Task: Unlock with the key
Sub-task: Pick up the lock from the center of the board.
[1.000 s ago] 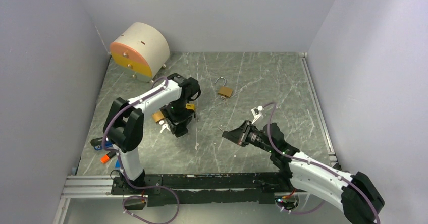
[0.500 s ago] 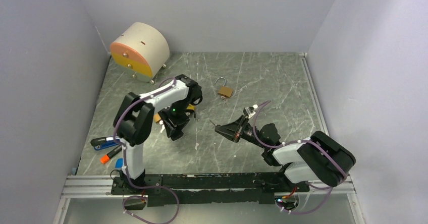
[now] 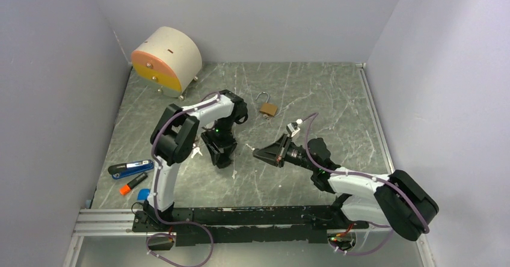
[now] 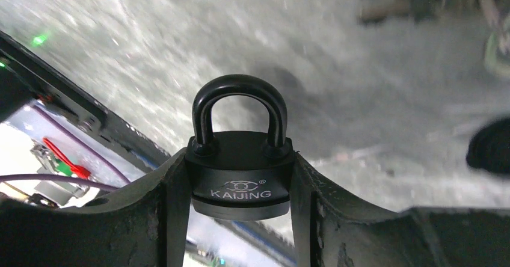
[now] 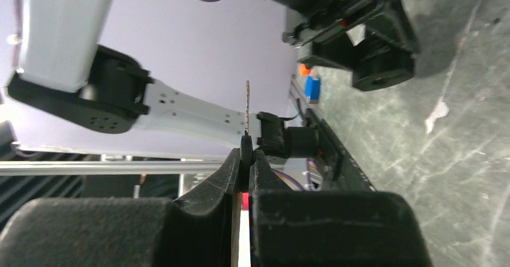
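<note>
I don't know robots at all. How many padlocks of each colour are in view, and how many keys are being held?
black padlock: 1, clamped in the left gripper
brass padlock: 1, lying on the table
key: 1, pinched in the right gripper
Total: 3

The table point(image 3: 325, 92) has a dark grey-green surface like marble, crossed by pale veins and scratches. Plain, matte walls of pale lavender-grey close it in on three sides: a back wall point(image 3: 252, 14), a left wall point(image 3: 48, 98) and a right wall point(image 3: 445, 86). An aluminium rail point(image 3: 105, 222) runs along the near edge, and a narrow white strip point(image 3: 376, 119) lines the right edge. The light is soft and even, with faint shadows.
</note>
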Robot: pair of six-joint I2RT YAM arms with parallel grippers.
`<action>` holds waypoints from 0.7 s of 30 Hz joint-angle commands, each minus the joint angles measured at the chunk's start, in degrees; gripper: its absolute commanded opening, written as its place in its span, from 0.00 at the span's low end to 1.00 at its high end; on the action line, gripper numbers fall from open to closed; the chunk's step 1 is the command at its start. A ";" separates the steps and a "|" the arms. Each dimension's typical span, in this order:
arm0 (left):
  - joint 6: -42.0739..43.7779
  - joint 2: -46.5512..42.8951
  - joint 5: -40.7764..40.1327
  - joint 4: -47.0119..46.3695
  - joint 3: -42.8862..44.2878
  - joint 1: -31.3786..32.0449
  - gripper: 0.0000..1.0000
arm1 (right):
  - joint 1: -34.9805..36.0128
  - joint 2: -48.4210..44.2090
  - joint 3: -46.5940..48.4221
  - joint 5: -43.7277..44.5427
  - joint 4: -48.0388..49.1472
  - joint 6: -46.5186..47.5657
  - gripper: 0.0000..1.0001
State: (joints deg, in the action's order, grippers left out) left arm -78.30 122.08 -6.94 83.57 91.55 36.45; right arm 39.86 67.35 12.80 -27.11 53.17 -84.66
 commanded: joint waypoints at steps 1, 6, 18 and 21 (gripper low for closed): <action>4.30 -8.72 14.22 -2.63 -1.65 -1.03 0.03 | 0.53 -1.15 3.65 -0.11 -11.34 9.43 0.00; 5.46 -11.05 22.56 -4.82 -1.50 -2.44 0.03 | 2.07 2.25 3.78 -0.70 -9.97 13.99 0.00; 4.83 -12.47 29.09 -7.18 -1.64 -4.30 0.03 | 3.52 6.36 5.79 -3.31 -8.18 17.63 0.00; 4.72 -12.76 29.30 -7.14 -1.64 -4.37 0.03 | 3.47 9.36 6.48 -4.01 -6.45 16.92 0.00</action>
State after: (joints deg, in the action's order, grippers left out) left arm -73.14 113.06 18.39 75.42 89.25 32.14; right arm 43.18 73.95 16.99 -29.47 43.18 -68.53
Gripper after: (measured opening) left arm 0.557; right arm 0.076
